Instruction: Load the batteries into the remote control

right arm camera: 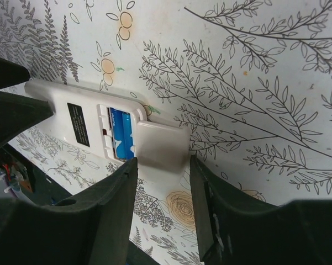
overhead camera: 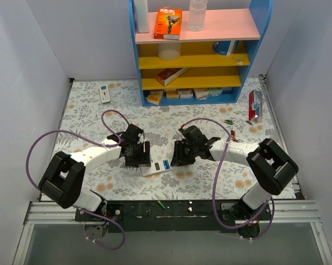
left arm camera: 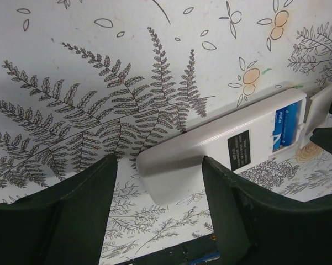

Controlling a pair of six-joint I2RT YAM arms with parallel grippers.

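The remote control point(overhead camera: 156, 167) lies back-up on the table point(overhead camera: 88, 105), blue batteries point(right arm camera: 120, 141) seated, its cover point(right arm camera: 161, 148) ajar. My left gripper point(left arm camera: 159, 176) and right gripper point(right arm camera: 163, 171) hang released astride it. Sliding that cover shut looks next.

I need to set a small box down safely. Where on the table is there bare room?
Bare cloth: back left, between the all-white remote and the left arm's cable; also the strip before the shelf. Crowded: the centre, where left gripper and right gripper flank the remote control, and the right, with batteries and a red package.
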